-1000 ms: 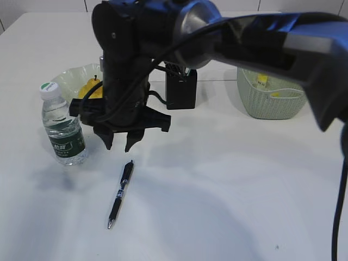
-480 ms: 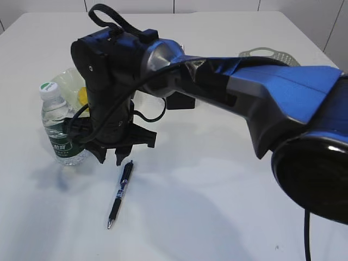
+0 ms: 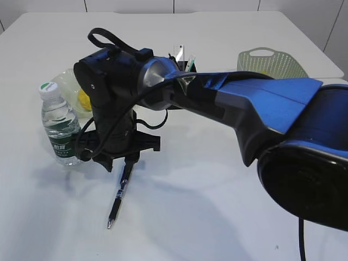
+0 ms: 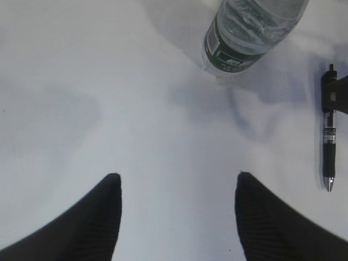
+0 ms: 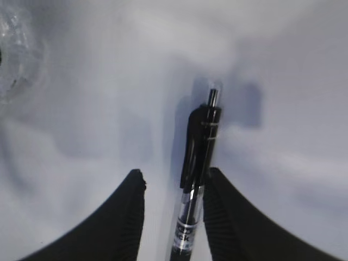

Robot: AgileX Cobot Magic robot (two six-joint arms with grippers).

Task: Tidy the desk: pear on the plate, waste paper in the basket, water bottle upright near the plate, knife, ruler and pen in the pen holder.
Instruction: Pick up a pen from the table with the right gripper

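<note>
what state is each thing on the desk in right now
pen: lying flat on the desk, cap end between the right gripper jaws
water bottle: upright, capped, beside the plate
pear: on the plate
pen holder: upright, items sticking out
basket: upright
left gripper: open, empty

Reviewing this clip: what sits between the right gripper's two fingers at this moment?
The pen lies between the right gripper's fingers, close against one of them, its clip end poking out past the tips, on the desk. The right wrist view shows this.
</note>
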